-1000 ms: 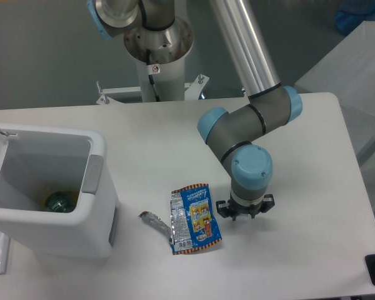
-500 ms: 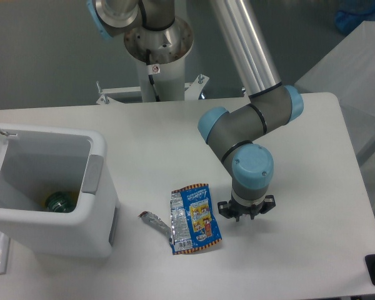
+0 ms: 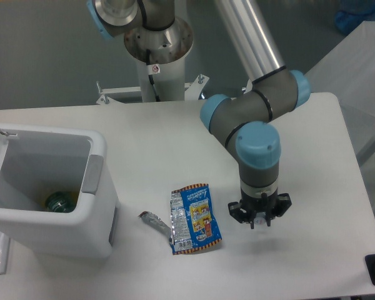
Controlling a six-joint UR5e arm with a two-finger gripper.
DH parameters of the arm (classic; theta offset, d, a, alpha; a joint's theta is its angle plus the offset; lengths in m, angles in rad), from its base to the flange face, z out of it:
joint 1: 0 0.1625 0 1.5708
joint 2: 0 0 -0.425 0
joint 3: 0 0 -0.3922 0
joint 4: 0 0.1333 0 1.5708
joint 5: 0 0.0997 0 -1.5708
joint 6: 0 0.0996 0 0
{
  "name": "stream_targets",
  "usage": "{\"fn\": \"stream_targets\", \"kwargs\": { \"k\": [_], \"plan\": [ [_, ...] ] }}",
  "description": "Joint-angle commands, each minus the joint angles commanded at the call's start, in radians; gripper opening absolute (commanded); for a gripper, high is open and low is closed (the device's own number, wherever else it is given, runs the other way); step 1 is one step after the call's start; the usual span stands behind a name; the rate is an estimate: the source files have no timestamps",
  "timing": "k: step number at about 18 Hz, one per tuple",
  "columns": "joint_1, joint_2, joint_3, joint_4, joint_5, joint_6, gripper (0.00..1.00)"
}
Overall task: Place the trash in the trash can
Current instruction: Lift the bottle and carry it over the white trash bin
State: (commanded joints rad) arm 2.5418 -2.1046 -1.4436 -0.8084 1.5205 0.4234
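Fixed camera. White desk [image 3: 175, 134]. Flat blue foil snack wrapper [image 3: 194, 217], silver torn strip: on desk, landmark. White boxy plastic trash can [image 3: 95, 206], lid open: left of wrapper. Black two-finger gripper [image 3: 259, 215]: right of wrapper; jaws closed on small white item.

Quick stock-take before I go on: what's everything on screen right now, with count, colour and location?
Trash can: one, white with a grey side latch, left side of the table, lid open.
Item inside the trash can: one, green and round with some yellow beside it, at the bottom; too small to identify.
Snack wrapper: one, blue with a silver torn strip trailing left, flat on the table, front centre, outside the trash can.
Table: one, white.
Robot arm: one, grey with light blue caps, reaching from the back.
End effector: one, black, pointing down over the table just right of the snack wrapper, holding a small white item.
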Motion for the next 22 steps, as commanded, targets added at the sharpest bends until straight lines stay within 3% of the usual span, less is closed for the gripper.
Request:
{"fn": "stream_targets", "kwargs": {
  "k": [8, 15, 22],
  "plan": [
    [0.014, 0.132, 0.078, 0.002, -0.196, -0.005, 0.0],
    [-0.005, 0.172, 0.146, 0.003, -0.402, -0.021, 0.0],
    [-0.049, 0.179, 0.219, 0.006, -0.598, -0.176, 0.0]
  ]
}}
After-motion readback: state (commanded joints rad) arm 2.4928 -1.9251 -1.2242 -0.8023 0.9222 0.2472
